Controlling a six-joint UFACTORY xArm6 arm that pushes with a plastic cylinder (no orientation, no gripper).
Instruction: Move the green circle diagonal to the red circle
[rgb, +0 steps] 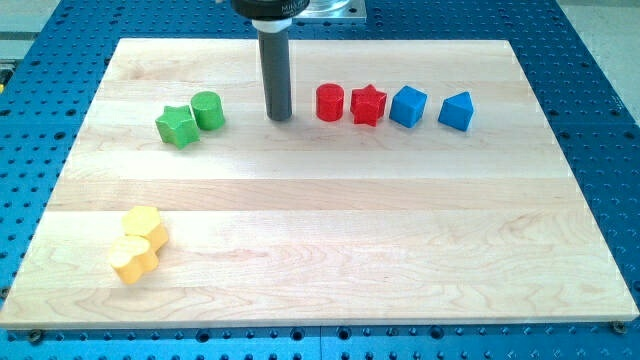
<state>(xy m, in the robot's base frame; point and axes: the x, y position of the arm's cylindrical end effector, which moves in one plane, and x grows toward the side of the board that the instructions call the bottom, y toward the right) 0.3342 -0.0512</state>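
Observation:
The green circle (208, 109) stands near the view's top left, touching the green star (177, 127) on its lower left. The red circle (329, 102) stands right of centre at the top, with the red star (368, 105) right beside it. My tip (279, 117) rests on the board between the green circle and the red circle, closer to the red circle, touching neither.
A blue cube (408, 106) and a blue wedge-shaped block (456, 111) continue the row to the right of the red star. Two yellow blocks (140, 243) sit together at the view's lower left. The wooden board (320, 240) lies on a blue perforated table.

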